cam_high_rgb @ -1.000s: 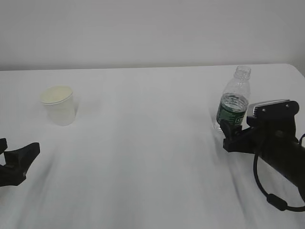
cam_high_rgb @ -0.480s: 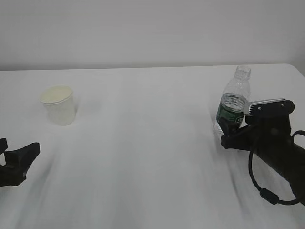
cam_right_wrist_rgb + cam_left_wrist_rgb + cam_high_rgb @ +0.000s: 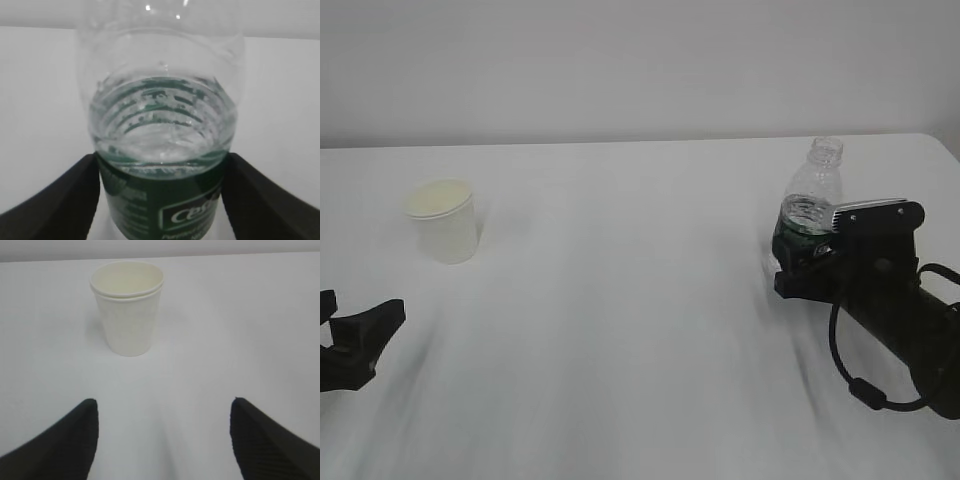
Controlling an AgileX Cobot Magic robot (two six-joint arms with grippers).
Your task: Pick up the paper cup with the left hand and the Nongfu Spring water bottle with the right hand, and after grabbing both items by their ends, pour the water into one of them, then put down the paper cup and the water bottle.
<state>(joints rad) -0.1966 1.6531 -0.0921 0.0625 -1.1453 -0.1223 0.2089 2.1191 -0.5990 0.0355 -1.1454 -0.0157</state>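
Up close, the right wrist view shows what the exterior view can't: the black two-jaw right hand (image 3: 161, 200) has its jaws spread wide on either side of the small clear ribbed Nongfu Spring water bottle (image 3: 161, 150), with clear water (image 3: 160, 130) up to just above the dark green label, where white print reads something like "Ces", the rest too blurry. The black left hand (image 3: 162, 440) is spread open too, low over the white table (image 3: 620, 330), pointing at the small cream-white tapered paper cup (image 3: 127, 307) standing upright, well apart from it. From the exterior view the cup (image 3: 444, 220) sits far left and the capless bottle (image 3: 810, 200) far right, with the right arm (image 3: 805, 270) reaching in low from the right edge.
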